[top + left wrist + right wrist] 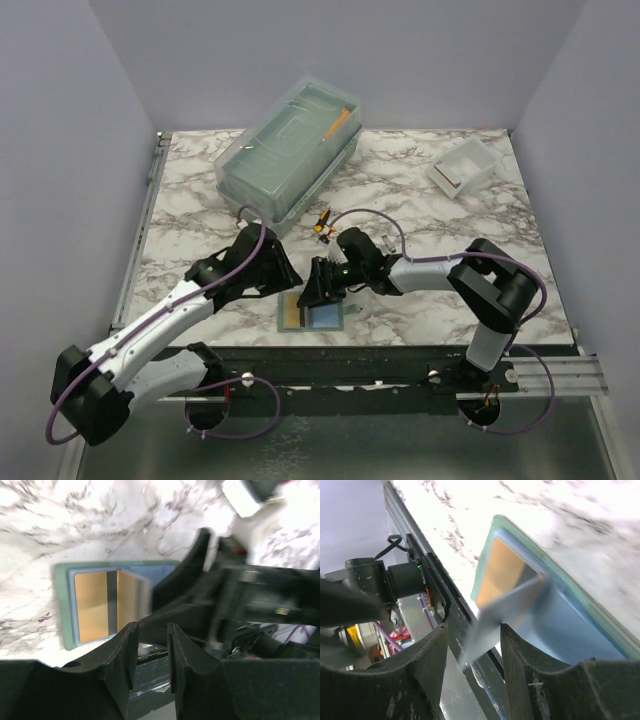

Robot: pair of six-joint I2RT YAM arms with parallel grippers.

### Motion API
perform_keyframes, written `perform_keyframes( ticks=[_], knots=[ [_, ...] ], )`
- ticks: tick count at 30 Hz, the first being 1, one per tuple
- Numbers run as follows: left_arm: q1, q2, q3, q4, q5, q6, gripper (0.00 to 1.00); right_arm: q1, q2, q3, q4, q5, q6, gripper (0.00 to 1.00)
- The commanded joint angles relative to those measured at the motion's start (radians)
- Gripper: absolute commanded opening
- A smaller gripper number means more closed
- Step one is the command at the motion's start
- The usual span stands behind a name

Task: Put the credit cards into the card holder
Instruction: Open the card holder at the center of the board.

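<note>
1. The left claw [152,627] hovers just left of the card holder [160,572], fingers narrowly parted, empty.
2. The holder lies open by the worktop's [420,200] near edge, long axis running across. One gold card [91,605] is pocketed in its left panel.
3. The right claw [473,630], directly above and nearer, straddles a second card [505,610] tilted up from the fold. It is not gripping the card.

Your marble table [200,200] bears the card holder [325,318] under the right gripper [315,293], a tool [322,222] just beyond it, a box [290,155] and tray [464,167] farther off.
</note>
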Motion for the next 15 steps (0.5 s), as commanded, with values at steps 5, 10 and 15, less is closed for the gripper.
perform_keyframes(
  ticks=[5,10,15],
  knots=[
    [0.031,-0.209,0.175,-0.309,-0.326,0.036,0.41,0.057,0.023,0.088,-0.017,-0.037,-0.043,0.58],
    [0.036,-0.140,0.118,-0.210,-0.210,0.037,0.43,0.056,0.005,0.080,-0.284,0.098,-0.117,0.60],
    [0.038,-0.065,0.049,-0.070,-0.094,0.030,0.44,0.131,-0.060,-0.009,-0.338,0.155,-0.089,0.54]
  ],
)
